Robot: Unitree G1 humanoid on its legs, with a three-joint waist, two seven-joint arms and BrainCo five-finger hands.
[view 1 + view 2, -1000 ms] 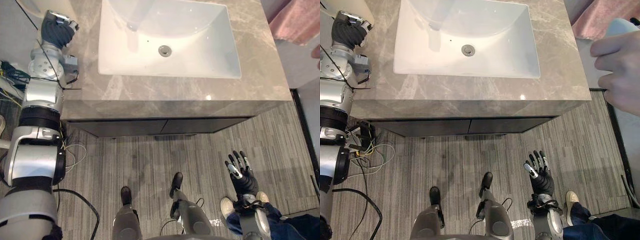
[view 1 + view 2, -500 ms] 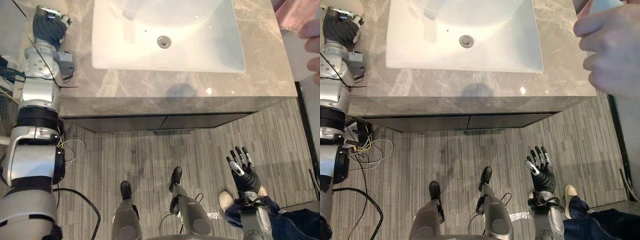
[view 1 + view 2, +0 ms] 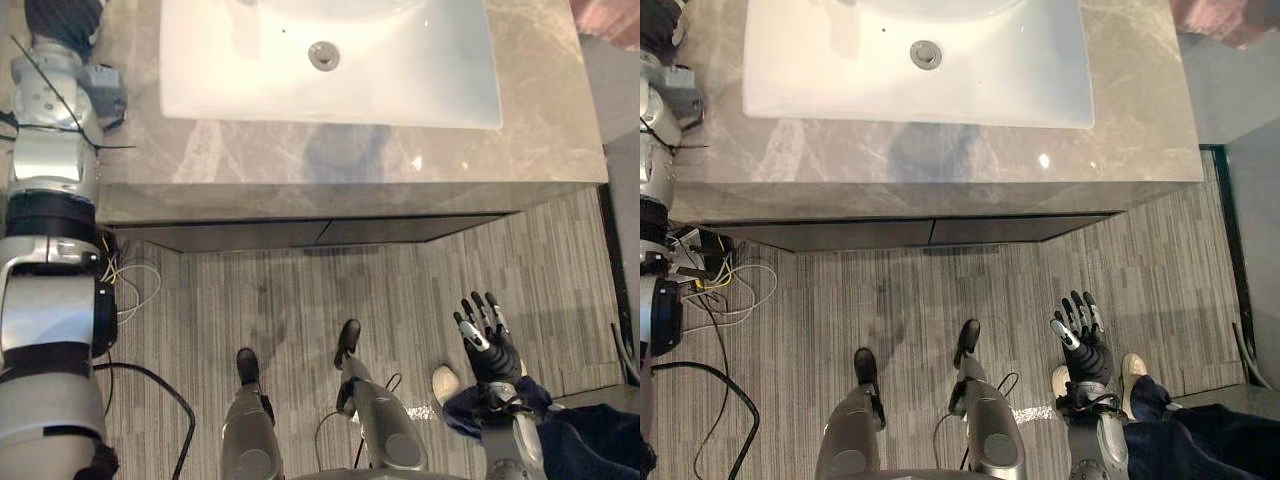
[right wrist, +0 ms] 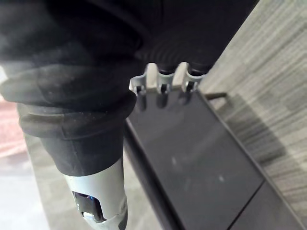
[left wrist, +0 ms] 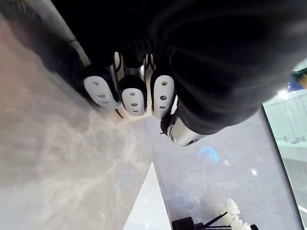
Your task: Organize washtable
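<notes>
Presently the right hand (image 3: pixel 490 348) is held lower right, fingers spread straight over the floor (image 3: pixel 300 300); the left hand (image 5: pixel 134 93) is curled, empty, over the washtable (image 3: pixel 350 160), upper left.

The counter (image 3: pixel 350 160) is grey marble with pale veins, its sink (image 3: pixel 420 85) white; the floor (image 3: pixel 290 300) grey-striped; my right robot hand (image 3: pixel 492 352) black and silver.

Both eye views look straight down, sharing the counter (image 3: pixel 350 165) at 12 o'clock; wrist views hug the left hand (image 5: pixel 132 93) and right hand (image 4: pixel 160 84).

White sink (image 3: pixel 410 70) in grey washtable (image 3: pixel 350 160)
</notes>
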